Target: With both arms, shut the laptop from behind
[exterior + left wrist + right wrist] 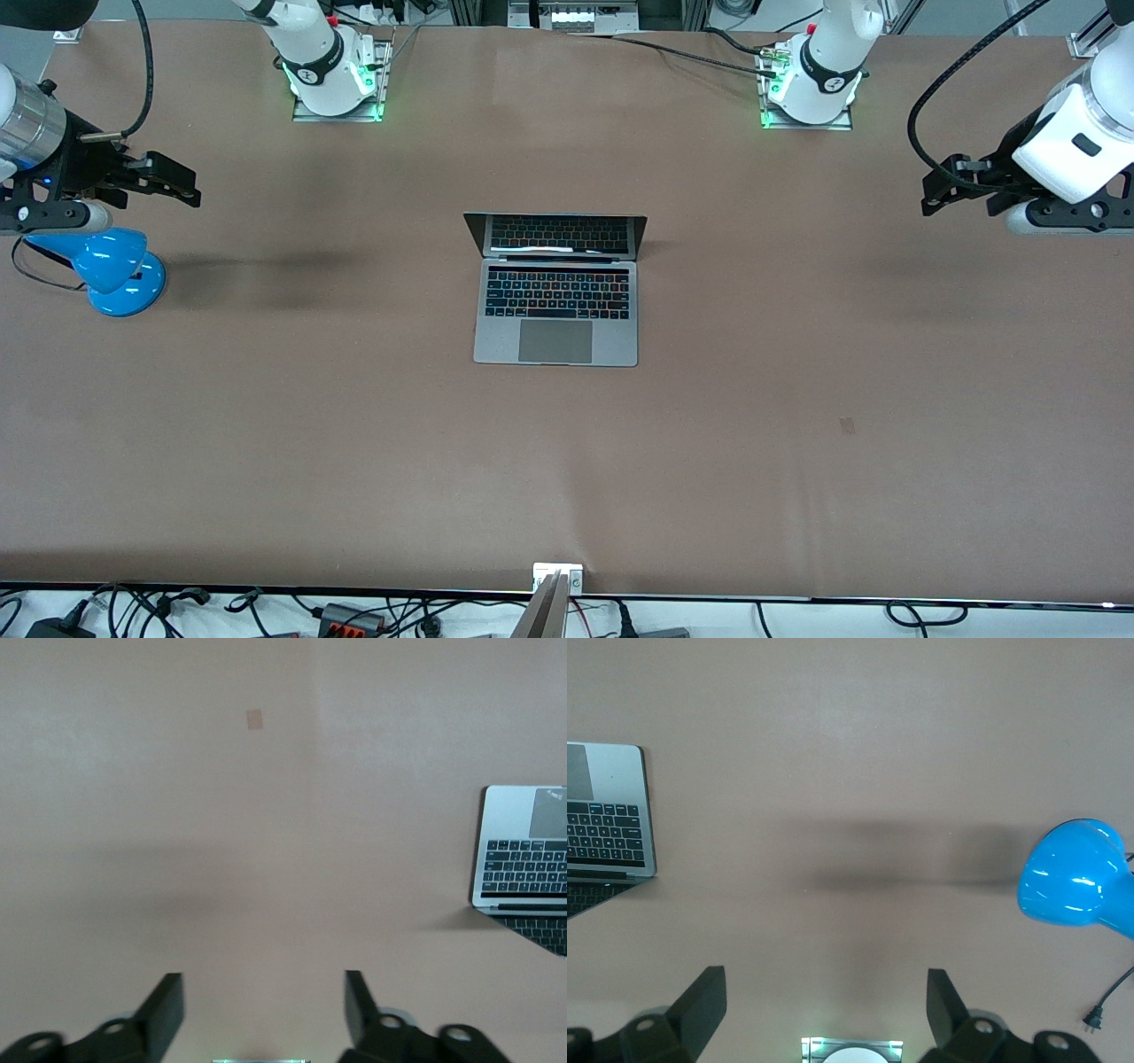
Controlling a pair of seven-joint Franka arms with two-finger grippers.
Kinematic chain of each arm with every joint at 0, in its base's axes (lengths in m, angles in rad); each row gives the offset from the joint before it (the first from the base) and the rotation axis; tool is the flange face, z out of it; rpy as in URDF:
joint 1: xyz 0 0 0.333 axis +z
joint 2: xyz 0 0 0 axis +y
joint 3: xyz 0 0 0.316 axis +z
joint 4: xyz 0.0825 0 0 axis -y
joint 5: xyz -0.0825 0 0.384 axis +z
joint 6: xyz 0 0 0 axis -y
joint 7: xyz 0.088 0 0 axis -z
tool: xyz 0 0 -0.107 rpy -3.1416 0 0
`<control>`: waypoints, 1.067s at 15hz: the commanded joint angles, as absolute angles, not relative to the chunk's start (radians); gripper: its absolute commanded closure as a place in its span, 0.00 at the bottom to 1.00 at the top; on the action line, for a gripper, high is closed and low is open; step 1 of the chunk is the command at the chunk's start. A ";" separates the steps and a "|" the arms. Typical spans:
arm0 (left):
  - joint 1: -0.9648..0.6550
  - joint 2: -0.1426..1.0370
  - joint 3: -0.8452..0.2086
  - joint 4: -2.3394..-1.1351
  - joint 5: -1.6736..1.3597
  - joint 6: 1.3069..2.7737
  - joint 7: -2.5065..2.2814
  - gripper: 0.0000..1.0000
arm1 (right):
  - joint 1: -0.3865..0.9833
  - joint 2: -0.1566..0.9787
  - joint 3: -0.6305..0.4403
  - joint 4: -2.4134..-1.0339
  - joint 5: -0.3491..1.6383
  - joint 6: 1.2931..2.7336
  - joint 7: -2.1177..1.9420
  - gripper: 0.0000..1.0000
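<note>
Laptop (556, 292) sits open at frame centre on the tabletop (797, 425); nothing is done. Left claw (948, 186) and right claw (164, 177), both spread, hang at the frame edges.

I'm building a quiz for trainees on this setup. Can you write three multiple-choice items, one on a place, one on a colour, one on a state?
1. Where is the laptop?
A. mid-table, between the two arms' ends
B. at the table's edge nearest the front camera
C. under the lamp

2. What colour is the lamp?
A. red
B. blue
C. green

3. How is the laptop's lid?
A. shut flat
B. taken off
C. open, keyboard showing

Answers:
1 A: it sits in the middle, with the left gripper and right gripper off toward either end, fingers open.
2 B: its shade is bright blue in the front and right wrist views.
3 C: the screen stands up above the keys.
</note>
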State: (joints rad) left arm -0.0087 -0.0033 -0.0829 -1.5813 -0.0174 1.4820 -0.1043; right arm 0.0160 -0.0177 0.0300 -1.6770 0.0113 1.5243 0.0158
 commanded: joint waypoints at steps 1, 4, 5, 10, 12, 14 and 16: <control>-0.008 0.003 -0.094 -1.543 -0.006 1.444 -0.101 0.72 | 0.012 0.001 0.038 -1.668 0.002 1.516 0.002 0.00; -0.005 0.002 -0.094 -1.543 -0.011 1.381 -0.083 0.99 | 0.014 0.026 0.038 -1.654 0.014 1.508 0.008 0.00; -0.005 0.002 -0.094 -1.543 -0.041 1.382 -0.084 0.99 | 0.014 0.026 0.038 -1.651 0.014 1.508 0.003 0.00; -0.005 0.008 -0.090 -1.555 -0.087 1.382 -0.087 0.99 | 0.076 0.069 0.040 -1.647 0.014 1.506 -0.002 0.00; -0.003 0.006 -0.091 -1.559 -0.090 1.381 -0.091 0.99 | 0.127 0.071 0.038 -1.637 0.012 1.503 0.012 0.51; -0.005 0.005 -0.092 -1.563 -0.091 1.370 -0.092 1.00 | 0.133 0.072 0.038 -1.629 0.012 1.467 0.015 1.00; -0.005 0.008 -0.092 -1.571 -0.098 1.350 -0.094 1.00 | 0.138 0.072 0.038 -1.629 0.015 1.450 0.023 1.00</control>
